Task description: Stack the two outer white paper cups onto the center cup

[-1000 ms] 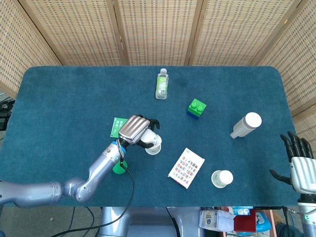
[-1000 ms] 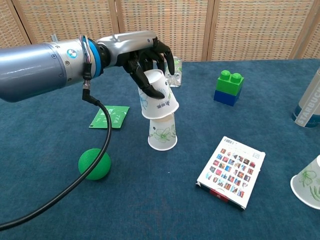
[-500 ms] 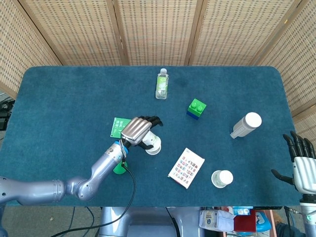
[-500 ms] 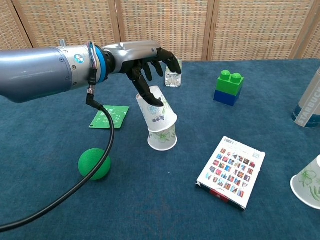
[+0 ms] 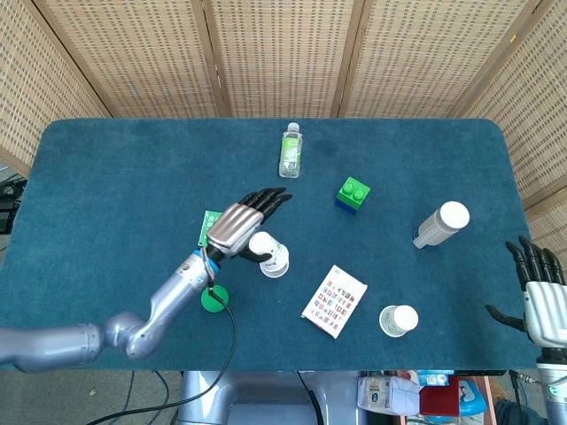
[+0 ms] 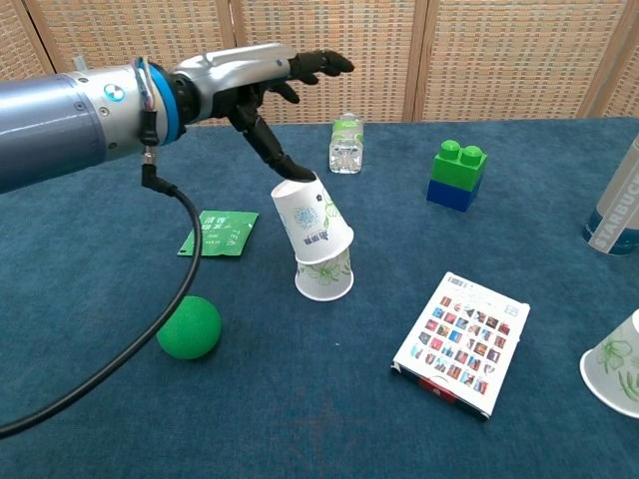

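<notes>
An upturned white paper cup (image 6: 312, 222) sits tilted over the upturned center cup (image 6: 325, 277), leaning to the left. In the head view the pair of cups (image 5: 270, 255) shows just right of my left hand (image 5: 237, 223). That left hand (image 6: 250, 75) hovers above the tilted cup with its fingers spread, one fingertip (image 6: 293, 171) at the cup's top edge, holding nothing. The other outer cup (image 5: 399, 320) stands at the front right, also seen as a cup (image 6: 615, 365) at the chest view's right edge. My right hand (image 5: 541, 297) hangs open beyond the table's right front corner.
A clear water bottle (image 5: 291, 150) lies at the back. A green and blue block (image 5: 353, 195) and a standing white bottle (image 5: 440, 224) are to the right. A picture booklet (image 5: 335, 301) lies between the cups. A green ball (image 6: 190, 326) and green tea packet (image 6: 220, 232) lie left.
My left hand has let go of the cup, opened its fingers and risen. The cup stays tilted on the center cup. The right hand has barely moved.
</notes>
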Robot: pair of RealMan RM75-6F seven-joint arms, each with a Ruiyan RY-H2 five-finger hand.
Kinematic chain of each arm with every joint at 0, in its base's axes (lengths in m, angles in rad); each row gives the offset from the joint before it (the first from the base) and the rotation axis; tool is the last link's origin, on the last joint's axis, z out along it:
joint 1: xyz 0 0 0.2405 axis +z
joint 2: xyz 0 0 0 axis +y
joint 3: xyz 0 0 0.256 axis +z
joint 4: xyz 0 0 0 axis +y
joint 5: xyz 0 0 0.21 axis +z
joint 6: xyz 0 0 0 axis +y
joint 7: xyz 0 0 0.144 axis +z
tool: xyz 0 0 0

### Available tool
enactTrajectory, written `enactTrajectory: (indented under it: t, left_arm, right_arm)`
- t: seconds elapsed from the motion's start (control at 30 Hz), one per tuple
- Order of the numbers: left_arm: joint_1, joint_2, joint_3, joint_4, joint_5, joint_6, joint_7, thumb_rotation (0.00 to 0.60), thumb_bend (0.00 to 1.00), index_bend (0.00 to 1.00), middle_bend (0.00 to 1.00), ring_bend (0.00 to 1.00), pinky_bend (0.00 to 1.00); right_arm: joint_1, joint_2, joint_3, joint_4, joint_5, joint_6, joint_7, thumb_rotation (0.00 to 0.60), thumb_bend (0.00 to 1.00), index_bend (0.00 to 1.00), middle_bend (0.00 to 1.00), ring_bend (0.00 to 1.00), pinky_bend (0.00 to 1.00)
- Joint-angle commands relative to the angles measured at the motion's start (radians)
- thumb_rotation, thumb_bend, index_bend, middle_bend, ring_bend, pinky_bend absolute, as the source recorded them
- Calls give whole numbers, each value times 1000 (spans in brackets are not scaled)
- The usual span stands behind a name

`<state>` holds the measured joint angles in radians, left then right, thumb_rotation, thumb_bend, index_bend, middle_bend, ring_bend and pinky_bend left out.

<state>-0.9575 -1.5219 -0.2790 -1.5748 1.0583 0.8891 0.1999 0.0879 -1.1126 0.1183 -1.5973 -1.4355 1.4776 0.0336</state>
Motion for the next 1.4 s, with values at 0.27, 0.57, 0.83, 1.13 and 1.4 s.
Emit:
enactTrajectory:
  t: [0.27, 0.57, 0.83, 1.13, 1.4]
  left_arm:
    - [27, -3, 11, 81, 28, 23, -51, 600, 198, 0, 0, 0, 88]
    - [-14, -45, -7, 143, -46, -20, -6, 600, 200, 0, 0, 0, 88]
    - [-84, -117, -20, 202, -111, -68, 61, 600, 200, 0, 0, 0, 88]
    - [-84, -127, -15, 152, -89, -31, 72, 600, 201, 0, 0, 0, 88]
    - [45, 35, 24, 30, -11, 125, 62, 600, 199, 0, 0, 0, 0]
  right_arm:
    - [5, -4, 0, -6, -1, -4, -13, 600, 0, 0, 0, 0, 0]
    - [6, -2, 3, 1, 12, -12, 0, 600, 0, 0, 0, 0, 0]
    - [3, 6, 8, 2, 18, -12, 21, 600, 0, 0, 0, 0, 0]
    - [1, 9, 4, 2, 12, -10, 28, 600, 0, 0, 0, 0, 0]
    - [11, 9, -18, 0, -7, -43, 22, 600, 0, 0, 0, 0, 0]
